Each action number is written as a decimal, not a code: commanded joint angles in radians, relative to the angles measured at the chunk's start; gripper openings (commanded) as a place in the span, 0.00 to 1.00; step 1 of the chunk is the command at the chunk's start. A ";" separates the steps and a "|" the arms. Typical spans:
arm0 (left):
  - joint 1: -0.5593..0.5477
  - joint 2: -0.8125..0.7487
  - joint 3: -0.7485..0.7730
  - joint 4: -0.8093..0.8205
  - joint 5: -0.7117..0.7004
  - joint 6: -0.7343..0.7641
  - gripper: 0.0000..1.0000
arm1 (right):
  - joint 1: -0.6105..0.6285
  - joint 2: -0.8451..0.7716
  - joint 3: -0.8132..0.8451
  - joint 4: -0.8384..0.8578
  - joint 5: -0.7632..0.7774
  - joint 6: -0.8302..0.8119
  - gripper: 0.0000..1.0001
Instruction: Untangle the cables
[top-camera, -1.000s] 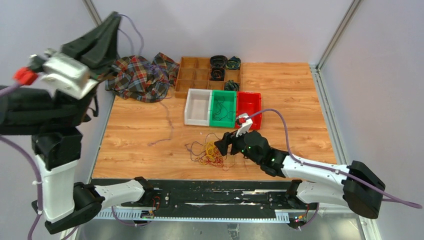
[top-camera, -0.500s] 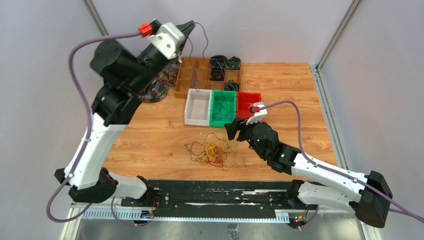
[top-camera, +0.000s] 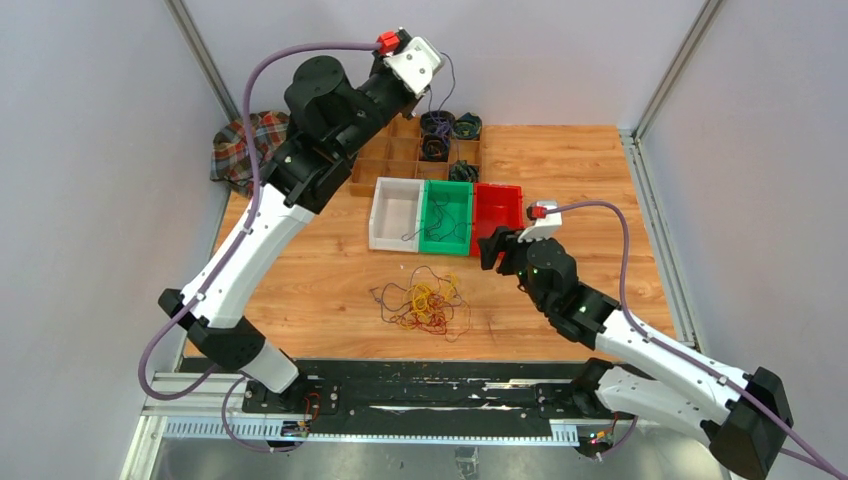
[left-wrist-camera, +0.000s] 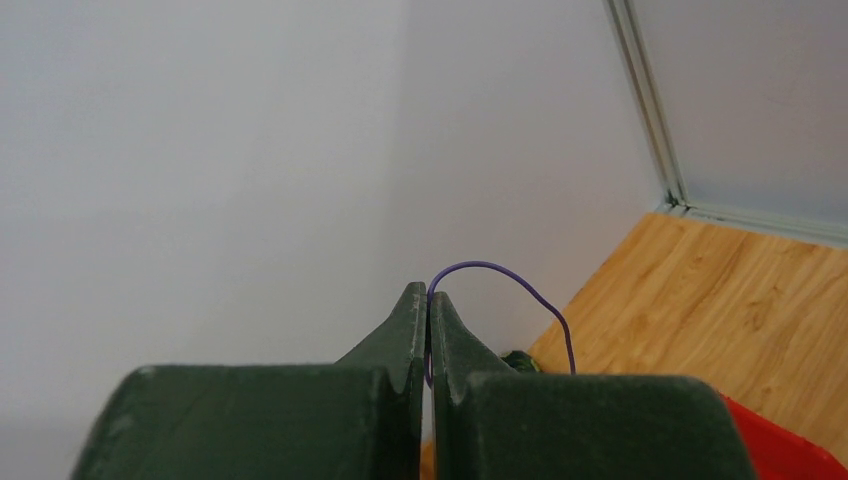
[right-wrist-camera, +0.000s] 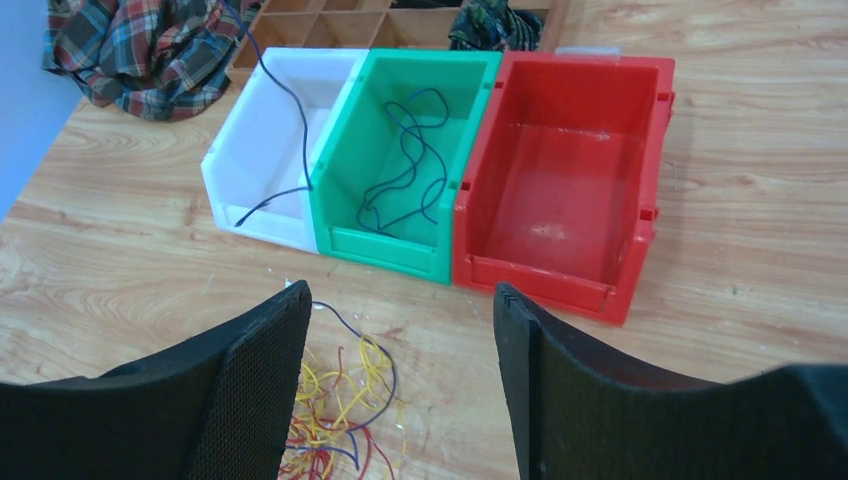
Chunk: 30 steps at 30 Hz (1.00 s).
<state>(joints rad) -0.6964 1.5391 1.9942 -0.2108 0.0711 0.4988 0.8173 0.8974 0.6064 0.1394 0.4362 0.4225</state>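
Beneath and just left of the right tool (right-wrist-camera: 400, 295), jaws wide and empty, the cables (right-wrist-camera: 335, 405) lie heaped on the tabletop (right-wrist-camera: 750, 300): light, limp, likely snaggy, best taken by one outlying loop. High up, the left tool (left-wrist-camera: 428, 300) pinches one purple strand (left-wrist-camera: 497, 268).

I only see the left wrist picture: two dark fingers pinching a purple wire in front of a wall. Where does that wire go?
Observer: From the left gripper, the wire appears to drop into the white bin.
Visitor: Are there more wires?
Observer: Yes. A yellow, red and dark tangle lies on the table, on the near side of the white bin.
Visitor: And the other arm?
Observer: The right gripper hangs open and empty, just in front of the red bin.
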 joint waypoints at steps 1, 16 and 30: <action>-0.006 0.023 -0.016 0.104 -0.044 0.075 0.00 | -0.033 -0.051 -0.042 -0.045 -0.025 0.014 0.67; -0.006 0.106 -0.076 0.211 -0.092 0.159 0.00 | -0.078 -0.081 -0.089 -0.075 -0.046 0.034 0.65; -0.005 0.098 -0.219 0.128 -0.106 0.180 0.00 | -0.123 -0.101 -0.114 -0.094 -0.061 0.054 0.65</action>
<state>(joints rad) -0.6964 1.6524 1.7927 -0.0410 -0.0345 0.7040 0.7128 0.8028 0.5095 0.0563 0.3813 0.4572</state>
